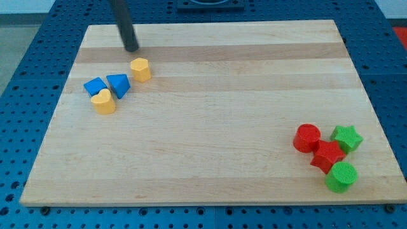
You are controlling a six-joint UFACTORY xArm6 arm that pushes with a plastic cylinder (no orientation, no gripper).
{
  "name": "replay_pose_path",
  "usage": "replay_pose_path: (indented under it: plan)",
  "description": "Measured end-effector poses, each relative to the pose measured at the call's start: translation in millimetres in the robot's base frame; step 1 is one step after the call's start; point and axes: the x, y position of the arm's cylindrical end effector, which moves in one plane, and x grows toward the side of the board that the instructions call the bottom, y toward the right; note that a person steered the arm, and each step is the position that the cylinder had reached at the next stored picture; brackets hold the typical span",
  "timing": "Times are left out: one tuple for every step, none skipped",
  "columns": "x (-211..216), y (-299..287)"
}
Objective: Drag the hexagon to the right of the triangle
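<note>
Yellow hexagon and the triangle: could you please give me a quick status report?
My tip just up-left of yellow hexagon, not touching. Hexagon already right of blue triangle, small gap. Nothing between them.

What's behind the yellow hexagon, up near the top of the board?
Behind the yellow hexagon, toward the view's top, is bare wooden board. My tip stands there, slightly to the view's left, apart from it. The hexagon's far side is hidden.

Even, bright overhead light; soft short shadows beneath blocks; focus sharp overall, no glare, slight edge distortion.
</note>
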Motion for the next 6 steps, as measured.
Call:
replay_pose_path:
  plan:
    - [19.6, 16.1]
    - [59.8, 7.1]
    - [78.9, -9.9]
    - [99.5, -12.8]
    - [115.3, -12.8]
    - [131.7, -12.8]
